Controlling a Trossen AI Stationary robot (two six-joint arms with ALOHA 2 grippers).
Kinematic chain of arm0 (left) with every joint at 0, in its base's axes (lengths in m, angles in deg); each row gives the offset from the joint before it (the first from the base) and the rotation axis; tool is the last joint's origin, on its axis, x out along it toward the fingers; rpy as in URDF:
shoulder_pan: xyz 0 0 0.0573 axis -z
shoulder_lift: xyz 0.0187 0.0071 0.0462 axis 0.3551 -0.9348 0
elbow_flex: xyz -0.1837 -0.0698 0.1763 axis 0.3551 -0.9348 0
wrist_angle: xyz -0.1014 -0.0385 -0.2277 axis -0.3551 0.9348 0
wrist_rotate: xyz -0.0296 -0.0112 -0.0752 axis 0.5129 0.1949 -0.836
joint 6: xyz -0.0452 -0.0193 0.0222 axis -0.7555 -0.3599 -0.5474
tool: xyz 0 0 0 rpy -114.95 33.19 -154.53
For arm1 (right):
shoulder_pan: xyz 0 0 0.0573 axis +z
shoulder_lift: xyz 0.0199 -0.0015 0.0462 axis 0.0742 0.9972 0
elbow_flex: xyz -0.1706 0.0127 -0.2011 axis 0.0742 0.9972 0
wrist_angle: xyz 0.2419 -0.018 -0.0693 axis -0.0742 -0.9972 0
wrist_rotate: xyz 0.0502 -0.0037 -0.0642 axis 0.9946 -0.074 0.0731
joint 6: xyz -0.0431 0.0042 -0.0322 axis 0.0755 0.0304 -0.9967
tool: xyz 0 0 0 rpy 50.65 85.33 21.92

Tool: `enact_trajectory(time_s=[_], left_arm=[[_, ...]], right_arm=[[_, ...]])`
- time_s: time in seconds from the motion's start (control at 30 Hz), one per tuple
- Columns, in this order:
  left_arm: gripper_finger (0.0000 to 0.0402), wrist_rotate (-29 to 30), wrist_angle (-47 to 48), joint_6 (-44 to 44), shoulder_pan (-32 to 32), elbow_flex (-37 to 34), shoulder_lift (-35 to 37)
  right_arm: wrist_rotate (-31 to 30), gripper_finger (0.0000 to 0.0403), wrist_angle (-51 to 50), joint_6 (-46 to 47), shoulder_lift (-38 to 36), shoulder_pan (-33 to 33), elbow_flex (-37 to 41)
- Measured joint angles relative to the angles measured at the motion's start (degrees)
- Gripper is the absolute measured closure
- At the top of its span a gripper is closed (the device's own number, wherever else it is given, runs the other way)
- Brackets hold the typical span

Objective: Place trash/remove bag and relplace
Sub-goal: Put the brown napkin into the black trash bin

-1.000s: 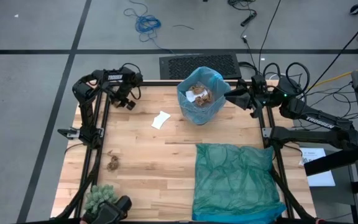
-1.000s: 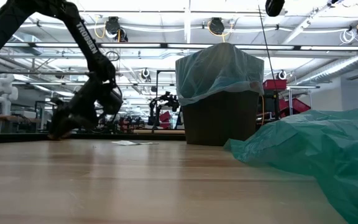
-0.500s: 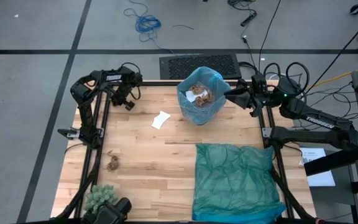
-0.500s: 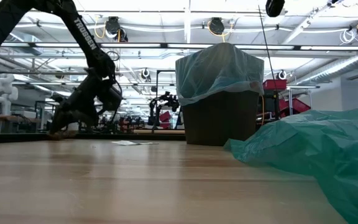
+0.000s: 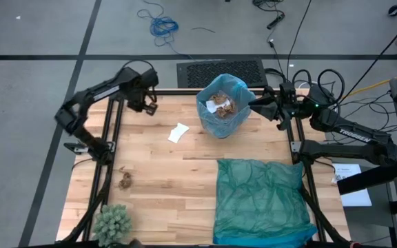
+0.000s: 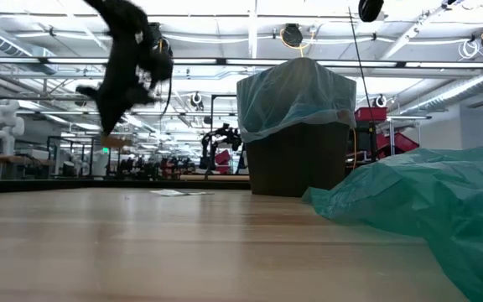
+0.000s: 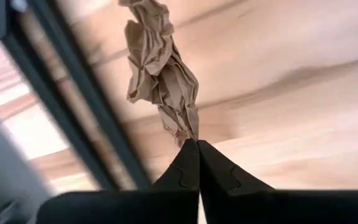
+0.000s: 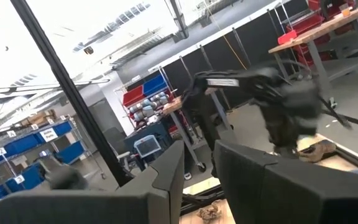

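Teal bag (image 5: 260,200), white scrap (image 5: 178,132), green plant (image 5: 112,222) around bin (image 5: 221,110)

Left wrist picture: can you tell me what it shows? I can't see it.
The left hand is shut, pinching the bottom tip of a crumpled brown paper wad that sticks out past its two dark fingers. Behind it is the light wooden table, blurred, with a dark frame bar running across it.
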Motion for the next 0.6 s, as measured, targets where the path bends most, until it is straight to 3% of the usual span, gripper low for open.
enact_trajectory(time_s=[0.13,0.3,0.5,0.6], left_arm=[[0.0401,-4.03,-4.34,-8.50,6.17,4.75,6.52],[0.0401,-6.93,-21.12,-16.81,16.01,10.58,11.72],[0.0401,-9.38,-47.13,-18.47,24.61,16.20,10.36],[0.0401,-11.48,-52.51,-18.47,27.19,18.63,7.09]], right_arm=[[0.01,0.0319,0.00,-1.30,0.00,0.01,0.02],[0.00,0.0319,0.54,-2.38,0.00,0.01,0.01],[-0.11,0.0319,1.53,-3.25,-0.01,0.00,0.02],[-0.12,0.0319,1.72,-3.83,0.00,0.01,0.02]])
